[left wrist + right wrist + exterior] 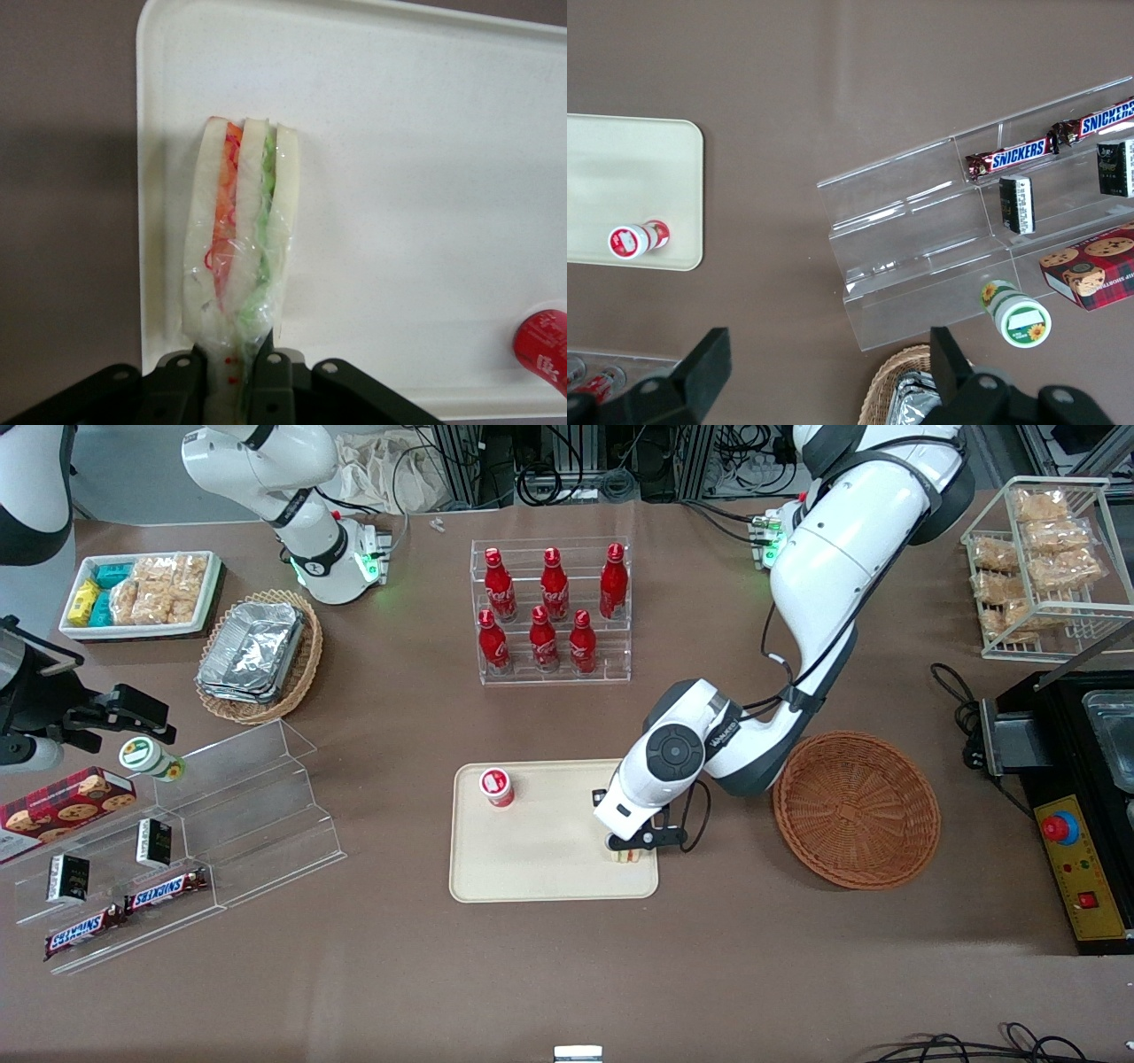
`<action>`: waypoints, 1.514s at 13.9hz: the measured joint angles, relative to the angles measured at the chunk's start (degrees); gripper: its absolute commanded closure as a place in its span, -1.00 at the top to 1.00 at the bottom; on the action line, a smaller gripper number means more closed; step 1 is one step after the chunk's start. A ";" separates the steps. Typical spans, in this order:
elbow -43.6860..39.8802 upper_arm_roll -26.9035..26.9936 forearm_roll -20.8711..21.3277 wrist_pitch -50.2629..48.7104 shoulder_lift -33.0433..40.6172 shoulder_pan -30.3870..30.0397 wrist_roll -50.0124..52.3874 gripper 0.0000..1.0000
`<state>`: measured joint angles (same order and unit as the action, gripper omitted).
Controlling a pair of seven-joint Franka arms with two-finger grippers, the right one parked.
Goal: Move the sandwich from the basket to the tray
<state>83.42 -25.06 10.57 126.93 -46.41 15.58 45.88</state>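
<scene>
Pinched at its narrow end by the gripper (232,372), the sandwich (239,235) is held over the tray (399,177), near the corner closest to the basket (856,809). It is judged light, soft and crushable under slippery wrap; a gentle hold across the bread faces is advised.

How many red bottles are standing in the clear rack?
6 red bottles stand in the clear rack: three on the upper step, three on the lower step, nearer the front camera. None looks hidden. The gripper holds the sandwich over the tray.
</scene>
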 measured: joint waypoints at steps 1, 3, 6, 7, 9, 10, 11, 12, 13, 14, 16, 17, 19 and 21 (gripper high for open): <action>-0.09 0.00 0.00 0.00 -0.04 0.00 0.00 1.00; -0.40 0.09 0.01 0.06 -0.05 -0.07 0.11 1.00; -3.13 0.18 0.05 0.28 1.16 -1.10 2.38 1.00; -4.08 0.25 0.22 -1.00 2.71 -1.66 3.99 1.00; -5.29 0.46 0.51 -8.63 8.04 -3.66 5.82 1.00; -5.45 0.58 0.54 -13.04 11.30 -5.20 6.01 1.00; -5.44 0.67 0.54 -16.80 14.46 -7.14 6.04 1.00; -5.35 0.76 0.53 -19.83 17.26 -9.38 6.04 1.00; -5.09 0.84 0.51 -21.89 19.42 -11.54 6.04 1.00; -4.71 0.92 0.51 -23.08 21.04 -13.56 5.95 1.00; -3.79 0.96 0.27 -24.68 23.20 -17.43 1.90 1.00; -3.41 0.97 -0.64 -26.28 24.20 -19.37 -1.80 1.00; -2.76 1.01 -3.47 -30.10 26.68 -23.77 -9.16 1.00; -0.93 1.05 -7.65 -32.49 30.00 -29.12 -17.43 1.00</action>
<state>82.49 -24.01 2.92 94.44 -16.41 -13.55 28.45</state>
